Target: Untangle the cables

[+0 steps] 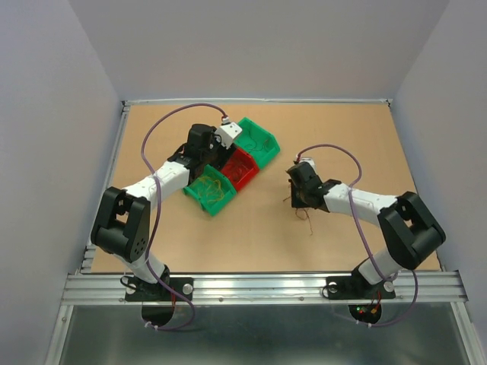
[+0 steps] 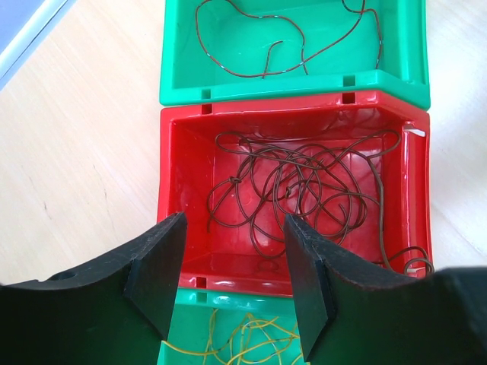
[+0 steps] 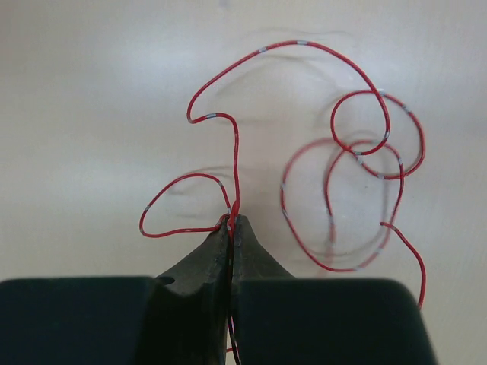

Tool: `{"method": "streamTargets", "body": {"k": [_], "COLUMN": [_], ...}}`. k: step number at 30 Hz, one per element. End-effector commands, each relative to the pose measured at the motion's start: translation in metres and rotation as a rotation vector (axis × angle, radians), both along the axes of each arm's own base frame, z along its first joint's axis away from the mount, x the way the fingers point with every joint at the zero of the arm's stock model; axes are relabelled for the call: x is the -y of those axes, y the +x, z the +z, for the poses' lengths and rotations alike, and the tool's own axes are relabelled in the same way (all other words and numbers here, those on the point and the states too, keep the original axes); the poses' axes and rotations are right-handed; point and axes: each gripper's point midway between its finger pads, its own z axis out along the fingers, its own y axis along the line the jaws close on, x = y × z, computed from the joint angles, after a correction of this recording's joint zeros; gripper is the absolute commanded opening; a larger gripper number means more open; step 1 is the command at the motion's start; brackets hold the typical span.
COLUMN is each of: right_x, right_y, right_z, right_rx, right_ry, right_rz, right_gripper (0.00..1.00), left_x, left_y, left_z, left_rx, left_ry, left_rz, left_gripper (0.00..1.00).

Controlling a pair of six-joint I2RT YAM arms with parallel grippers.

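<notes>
1 red cable (image 3: pixel 237 163) is pinched in the right gripper (image 3: pixel 230 228); the left gripper (image 2: pixel 236 228) gapes over a red bin (image 2: pixel 176 175).

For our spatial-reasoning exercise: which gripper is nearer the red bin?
Left. The left gripper hovers directly above the red bin; the right gripper is off to its right over the table, shut on a red wire.

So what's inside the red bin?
A loose tangle of dark brown wires lies on the red bin's floor. The left tool's fingers hide the near corners, so anything there can't be seen.
</notes>
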Motion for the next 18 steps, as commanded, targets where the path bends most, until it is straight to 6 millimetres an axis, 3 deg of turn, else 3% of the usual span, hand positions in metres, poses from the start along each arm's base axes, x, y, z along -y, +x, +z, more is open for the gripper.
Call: {"method": "streamTargets", "body": {"k": [1,3,5,6,9,10,12,13,18], "right_x": [-0.044,-0.067,-0.077,-0.085,-0.106,-0.117,-0.135,-0.144,-0.177], "right_y": [0.012,0.027,0.041,0.051,0.066,0.073,0.084,0.093,0.134], "right_z": [0.064,0.104,0.134,0.158,0.192,0.213,0.216,0.235,0.249], "right_rx": [0.209,0.340,0.419,0.476,0.593,0.641,0.650,0.690,0.788], "right_ry": [0.150,0.245,0.277,0.298,0.336,0.357,0.367,0.384,0.416], "right_rz": [0.200,0.276,0.291,0.297,0.385,0.426,0.486,0.502,0.529], "right_gripper": [0.00,0.01,0.01,0.01,0.01,0.01,0.01,0.01,0.01], "left_x": [0.000,-0.002,-0.004,-0.005,-0.014,-0.015,-0.020,-0.021,-0.022], "left_y": [0.000,0.000,0.000,-0.001,0.001,0.001,0.003,0.003,0.002], "left_z": [0.025,0.030,0.034,0.039,0.049,0.051,0.054,0.056,0.062], "left_rx": [0.063,0.077,0.090,0.102,0.131,0.138,0.148,0.154,0.169], "left_ry": [-0.041,-0.050,-0.058,-0.067,-0.095,-0.102,-0.117,-0.124,-0.147], "left_rz": [-0.003,0.005,0.013,0.014,0.034,0.036,0.048,0.050,0.050], "left_gripper": [0.65,0.65,0.65,0.65,0.66,0.66,0.66,0.66,0.66]}}
